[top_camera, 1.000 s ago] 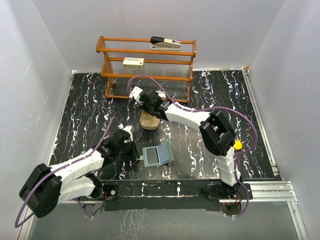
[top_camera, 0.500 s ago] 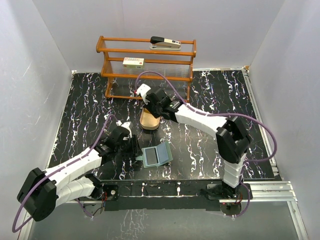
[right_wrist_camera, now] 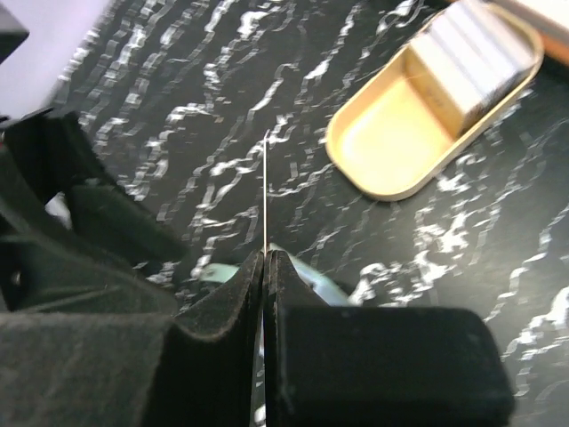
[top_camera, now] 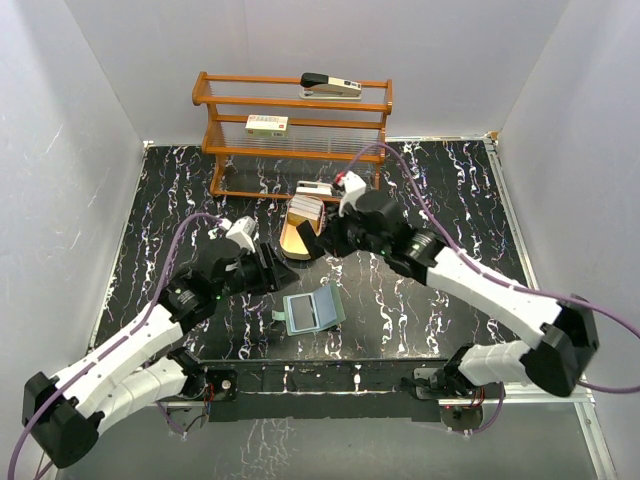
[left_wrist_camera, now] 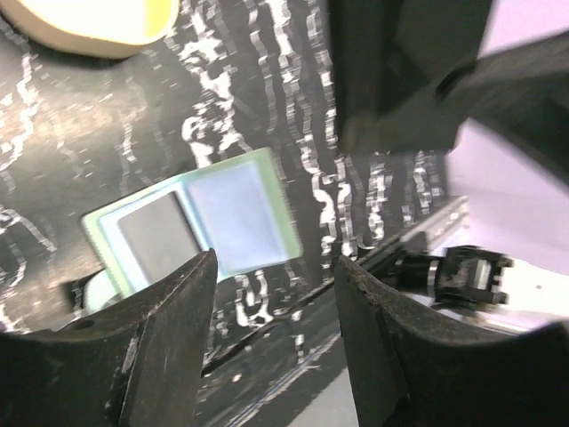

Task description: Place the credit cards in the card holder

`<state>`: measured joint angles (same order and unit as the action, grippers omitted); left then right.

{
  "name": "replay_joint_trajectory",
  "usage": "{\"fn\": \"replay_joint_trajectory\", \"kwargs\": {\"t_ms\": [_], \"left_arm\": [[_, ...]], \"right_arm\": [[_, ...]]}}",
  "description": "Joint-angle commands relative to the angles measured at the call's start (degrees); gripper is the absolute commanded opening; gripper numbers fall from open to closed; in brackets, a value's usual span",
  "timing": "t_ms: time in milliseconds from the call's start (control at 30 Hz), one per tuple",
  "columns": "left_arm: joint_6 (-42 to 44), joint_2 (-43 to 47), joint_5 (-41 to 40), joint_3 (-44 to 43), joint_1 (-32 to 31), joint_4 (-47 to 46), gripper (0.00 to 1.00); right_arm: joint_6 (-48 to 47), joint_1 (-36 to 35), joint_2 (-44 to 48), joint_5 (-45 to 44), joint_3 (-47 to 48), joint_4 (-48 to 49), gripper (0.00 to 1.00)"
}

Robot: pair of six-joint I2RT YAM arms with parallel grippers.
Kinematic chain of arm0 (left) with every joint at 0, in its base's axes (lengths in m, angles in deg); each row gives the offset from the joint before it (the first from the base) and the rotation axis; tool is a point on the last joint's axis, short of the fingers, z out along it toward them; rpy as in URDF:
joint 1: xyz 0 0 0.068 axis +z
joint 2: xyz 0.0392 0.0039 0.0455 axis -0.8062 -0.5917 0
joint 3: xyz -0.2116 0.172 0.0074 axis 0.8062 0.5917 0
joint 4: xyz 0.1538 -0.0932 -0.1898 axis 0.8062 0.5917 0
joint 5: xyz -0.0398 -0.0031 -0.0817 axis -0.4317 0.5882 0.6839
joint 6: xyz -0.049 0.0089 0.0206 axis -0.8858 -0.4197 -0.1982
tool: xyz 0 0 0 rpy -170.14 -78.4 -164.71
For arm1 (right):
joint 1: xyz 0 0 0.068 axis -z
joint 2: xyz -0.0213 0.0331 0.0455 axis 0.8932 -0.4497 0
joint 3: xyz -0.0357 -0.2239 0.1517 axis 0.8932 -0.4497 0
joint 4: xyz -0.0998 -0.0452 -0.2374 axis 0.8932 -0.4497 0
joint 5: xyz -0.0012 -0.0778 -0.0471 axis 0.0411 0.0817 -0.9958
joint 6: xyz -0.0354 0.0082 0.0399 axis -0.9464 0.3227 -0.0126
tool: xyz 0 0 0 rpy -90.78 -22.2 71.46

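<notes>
The card holder [top_camera: 313, 311] lies open on the black table, sage-green with clear pockets; it also shows in the left wrist view [left_wrist_camera: 206, 228]. My left gripper [top_camera: 268, 272] [left_wrist_camera: 276, 265] hovers open just left of it, holding nothing. My right gripper [top_camera: 333, 243] [right_wrist_camera: 267, 254] is shut on a thin credit card [right_wrist_camera: 267, 187], seen edge-on and sticking out past the fingertips above the holder [right_wrist_camera: 313, 272]. More credit cards [top_camera: 306, 212] [right_wrist_camera: 469, 52] stand stacked in the far end of the tan tray [top_camera: 293, 243] [right_wrist_camera: 400, 142].
A wooden rack [top_camera: 295, 125] stands at the back with a stapler [top_camera: 330, 84] on top and a white box [top_camera: 267, 124] on a shelf. Another white box [top_camera: 313, 188] lies behind the tray. White walls enclose the table.
My left gripper has opened and drawn back up from the card holder. My right arm has swung from the tray toward the holder with a card in its jaws.
</notes>
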<state>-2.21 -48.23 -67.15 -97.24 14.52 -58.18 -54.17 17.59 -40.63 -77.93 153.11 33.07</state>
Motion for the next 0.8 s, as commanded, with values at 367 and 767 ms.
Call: {"fn": "replay_joint_trajectory", "kwargs": {"t_ms": [367,767], "left_arm": [[-15.18,9.94,6.87,0.99,-0.26,-19.82,0.51],[-16.78,10.36,7.24,1.51,-0.25,-23.35,0.0]], "right_arm": [[27.19,-0.3,19.07,17.47,-16.97,21.36,0.0],[27.83,-0.3,19.16,17.57,-19.35,20.88,0.03]]}}
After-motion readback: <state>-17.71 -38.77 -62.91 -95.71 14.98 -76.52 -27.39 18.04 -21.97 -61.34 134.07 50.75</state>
